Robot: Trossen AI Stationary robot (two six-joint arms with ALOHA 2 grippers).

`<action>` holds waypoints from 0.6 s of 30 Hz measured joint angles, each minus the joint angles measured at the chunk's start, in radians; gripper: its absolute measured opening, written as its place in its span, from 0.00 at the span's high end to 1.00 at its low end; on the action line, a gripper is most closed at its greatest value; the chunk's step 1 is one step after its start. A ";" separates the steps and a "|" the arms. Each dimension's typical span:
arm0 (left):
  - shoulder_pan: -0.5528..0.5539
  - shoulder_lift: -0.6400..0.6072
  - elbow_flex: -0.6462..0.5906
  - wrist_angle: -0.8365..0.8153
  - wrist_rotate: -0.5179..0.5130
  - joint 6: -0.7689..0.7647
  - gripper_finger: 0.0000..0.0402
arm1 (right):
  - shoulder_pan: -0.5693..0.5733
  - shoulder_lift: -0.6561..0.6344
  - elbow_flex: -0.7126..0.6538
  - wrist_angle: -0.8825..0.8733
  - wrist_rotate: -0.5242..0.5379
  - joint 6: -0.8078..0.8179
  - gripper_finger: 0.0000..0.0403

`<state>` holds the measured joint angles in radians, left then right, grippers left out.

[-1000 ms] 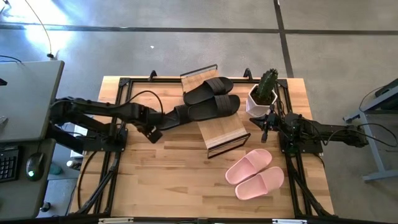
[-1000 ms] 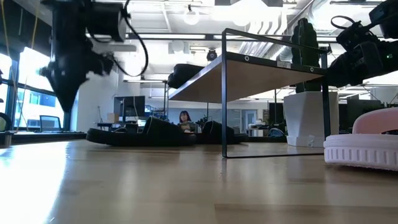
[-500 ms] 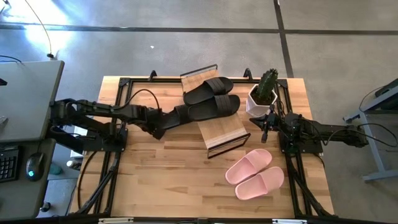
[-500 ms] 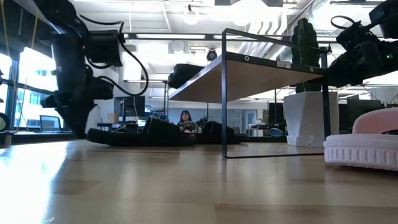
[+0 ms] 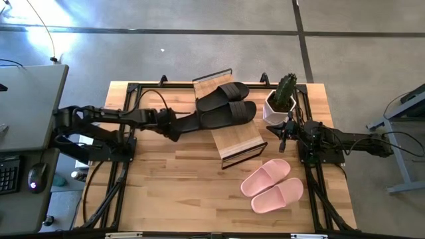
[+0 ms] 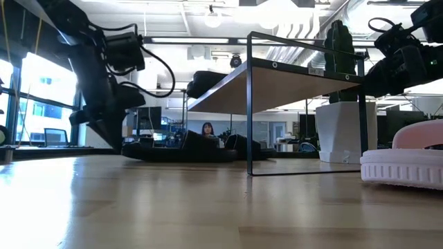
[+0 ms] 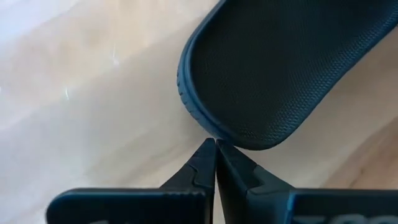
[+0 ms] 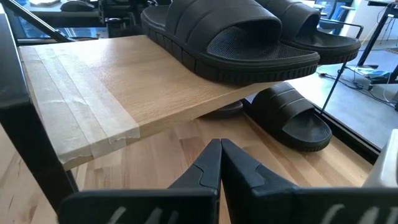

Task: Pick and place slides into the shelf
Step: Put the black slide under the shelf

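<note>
Touching black slide (image 7: 273, 68), left end effector (image 7: 215, 149) closed, no legible writing

Bright, even light – window glare (low view) – foreground blurred.

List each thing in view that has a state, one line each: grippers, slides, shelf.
Left gripper: shut, tips at the heel of a black slide lying on the table, holding nothing.
Right gripper: shut, empty, waiting beside the shelf.
Black pair: resting on the shelf's top board.
Pink pair: on the table, not yet shelved.
</note>
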<state>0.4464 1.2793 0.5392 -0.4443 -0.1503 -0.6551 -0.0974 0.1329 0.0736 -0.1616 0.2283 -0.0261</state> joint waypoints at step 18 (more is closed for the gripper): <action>0.031 0.212 0.000 0.389 0.048 0.077 1.00 | 0.000 0.013 0.000 0.000 -0.001 0.011 1.00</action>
<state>0.4778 1.4908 0.5392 -0.0553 -0.1019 -0.5778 -0.0975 0.1455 0.0736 -0.1616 0.2276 -0.0154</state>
